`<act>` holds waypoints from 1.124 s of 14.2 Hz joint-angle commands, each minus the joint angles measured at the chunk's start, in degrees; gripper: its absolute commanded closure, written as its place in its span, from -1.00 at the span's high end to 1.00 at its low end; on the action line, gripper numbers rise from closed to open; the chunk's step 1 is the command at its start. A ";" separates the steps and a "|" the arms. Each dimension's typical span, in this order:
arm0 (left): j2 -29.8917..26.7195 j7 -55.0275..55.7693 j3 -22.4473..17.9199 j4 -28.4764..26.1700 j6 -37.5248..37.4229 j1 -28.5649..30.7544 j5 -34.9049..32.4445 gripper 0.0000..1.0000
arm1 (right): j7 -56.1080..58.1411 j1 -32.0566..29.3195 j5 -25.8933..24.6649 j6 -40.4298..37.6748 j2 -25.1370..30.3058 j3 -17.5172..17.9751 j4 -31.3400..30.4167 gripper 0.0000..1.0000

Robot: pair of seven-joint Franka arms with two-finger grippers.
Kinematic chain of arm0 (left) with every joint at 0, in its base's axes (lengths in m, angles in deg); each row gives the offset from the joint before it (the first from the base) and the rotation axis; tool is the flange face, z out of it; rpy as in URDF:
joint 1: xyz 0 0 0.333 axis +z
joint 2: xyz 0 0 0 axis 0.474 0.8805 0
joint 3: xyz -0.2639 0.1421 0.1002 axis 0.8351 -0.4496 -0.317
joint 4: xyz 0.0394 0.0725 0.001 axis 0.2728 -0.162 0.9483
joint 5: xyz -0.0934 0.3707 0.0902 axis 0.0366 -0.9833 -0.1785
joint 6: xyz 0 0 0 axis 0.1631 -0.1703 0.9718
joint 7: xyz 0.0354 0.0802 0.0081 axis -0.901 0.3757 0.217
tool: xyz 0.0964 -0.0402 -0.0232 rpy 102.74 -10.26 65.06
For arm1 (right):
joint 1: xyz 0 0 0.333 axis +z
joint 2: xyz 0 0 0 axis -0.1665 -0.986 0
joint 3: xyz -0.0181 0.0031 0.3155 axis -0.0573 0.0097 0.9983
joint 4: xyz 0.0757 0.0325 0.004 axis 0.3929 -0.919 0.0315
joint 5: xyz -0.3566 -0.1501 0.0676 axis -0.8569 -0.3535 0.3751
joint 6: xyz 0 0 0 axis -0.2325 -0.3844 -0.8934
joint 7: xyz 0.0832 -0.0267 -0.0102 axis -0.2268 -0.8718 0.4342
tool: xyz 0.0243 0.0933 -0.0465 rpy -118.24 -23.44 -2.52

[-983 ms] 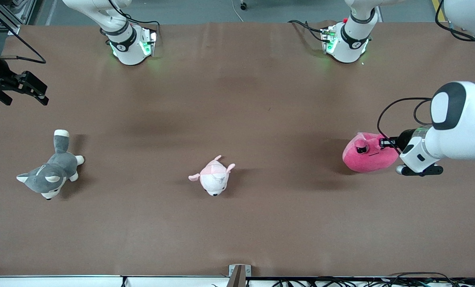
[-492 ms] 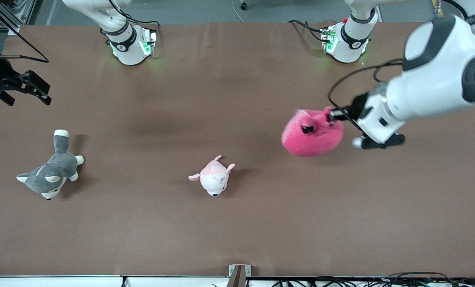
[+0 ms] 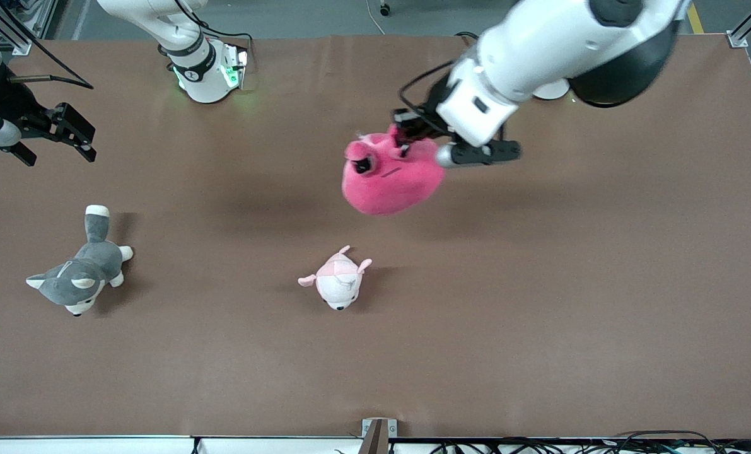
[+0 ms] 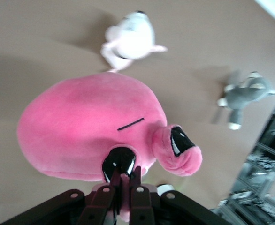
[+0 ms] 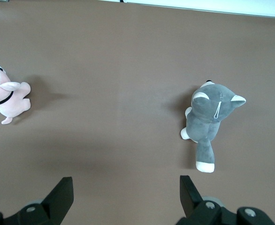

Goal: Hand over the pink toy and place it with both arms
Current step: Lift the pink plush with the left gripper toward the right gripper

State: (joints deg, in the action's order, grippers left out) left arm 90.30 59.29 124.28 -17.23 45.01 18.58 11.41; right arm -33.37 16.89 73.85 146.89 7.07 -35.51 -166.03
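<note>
Gripping pink toy [image 3: 388, 180] midair, left hand [image 3: 403, 140], right hand [image 3: 66, 135] spread, waiting

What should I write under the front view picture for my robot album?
The left gripper carries the pink toy over the middle of the table while the open right gripper waits.

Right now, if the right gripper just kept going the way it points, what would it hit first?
The open right gripper points down at bare table, between the grey husky and the pale pink plush. It would likely meet the table first, touching neither toy, though depth is hard to judge.
</note>
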 commanded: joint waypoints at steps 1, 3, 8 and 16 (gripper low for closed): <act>4.33 3.97 -0.23 1.98 10.22 -6.78 0.77 -1.00 | 0.33 0.16 0.34 -3.40 -1.87 -0.34 1.02 1.00; 6.35 5.73 -0.41 2.07 16.20 -10.66 0.69 -1.00 | 0.33 0.08 0.17 -3.77 -2.32 -0.43 1.47 1.00; 11.18 5.74 -1.28 2.07 26.76 -16.64 0.33 -1.00 | 0.33 0.25 0.34 -4.73 -2.94 -0.43 1.47 1.00; 13.21 5.30 -10.52 3.21 27.48 -25.36 0.25 -1.00 | -0.37 0.42 18.17 -5.09 -6.80 -0.43 1.21 0.41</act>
State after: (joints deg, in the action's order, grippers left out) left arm 102.61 64.73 114.44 -16.18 72.38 -6.10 11.41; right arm -33.35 16.94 88.76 142.40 2.28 -35.73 -165.87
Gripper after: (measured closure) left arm 0.907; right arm 0.286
